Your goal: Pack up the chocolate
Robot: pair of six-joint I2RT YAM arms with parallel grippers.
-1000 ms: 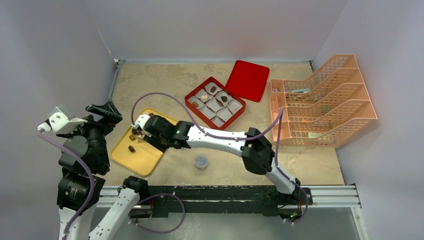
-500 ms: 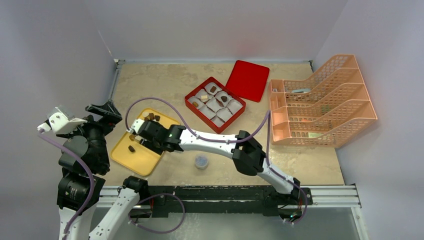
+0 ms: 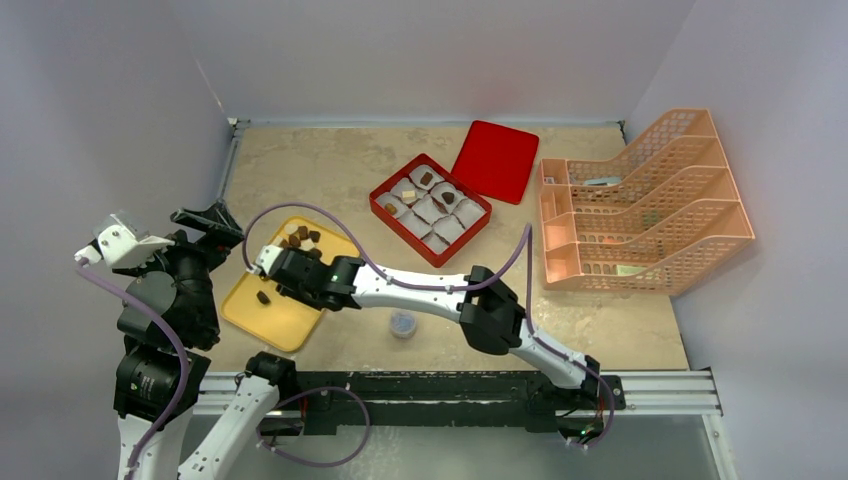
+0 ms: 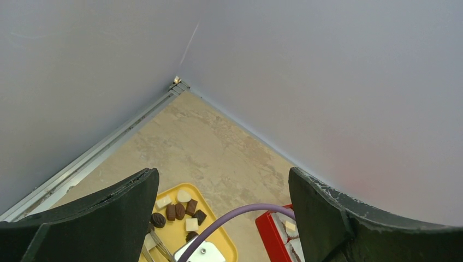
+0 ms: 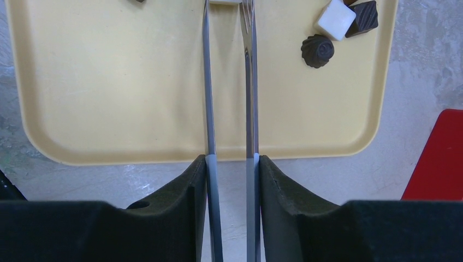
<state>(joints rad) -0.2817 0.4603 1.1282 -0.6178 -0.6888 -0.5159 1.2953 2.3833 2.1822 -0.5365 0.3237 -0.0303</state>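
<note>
— What are you holding?

— My right gripper [image 5: 233, 169] is pinched on slim metal tongs [image 5: 250, 82] with grey-blue grips. Their two blades stand a little apart over the flat yellow plastic tray [image 5: 109, 98]. My left gripper [image 4: 223, 180] is spread wide and holds nothing. It is raised at the left, facing the far corner.

— And the chocolate?

— The small chocolate pieces lie mostly at the tray's far end. There is a dark round one [image 5: 317, 51], and a white cube [image 5: 334, 19] against a dark square one. One dark lump [image 3: 263, 297] sits alone, nearer. A few are already in the white paper liners [image 3: 430, 210] of the square red box [image 3: 397, 176], well apart to the right.

— What could go wrong?

— The tong tips run off the edge of my wrist view beside a pale piece, so I cannot tell whether they bracket it. If I squeeze off-centre, I judge the lump would squirt sideways. The blades are long and springy, so a weak hold could drop it over bare table on the way to the box. The grips might also twist between my pads.

— Anything in the way?

— My purple cable [image 3: 300, 195] arches above the tray. The small round grey-blue cap [image 3: 403, 323] lies near my forearm, on the near side. The flat red lid [image 3: 495, 160] rests just beside the box, on its far right. The orange mesh file rack [image 3: 650, 200] stands further right. I judge both off my path.
</note>
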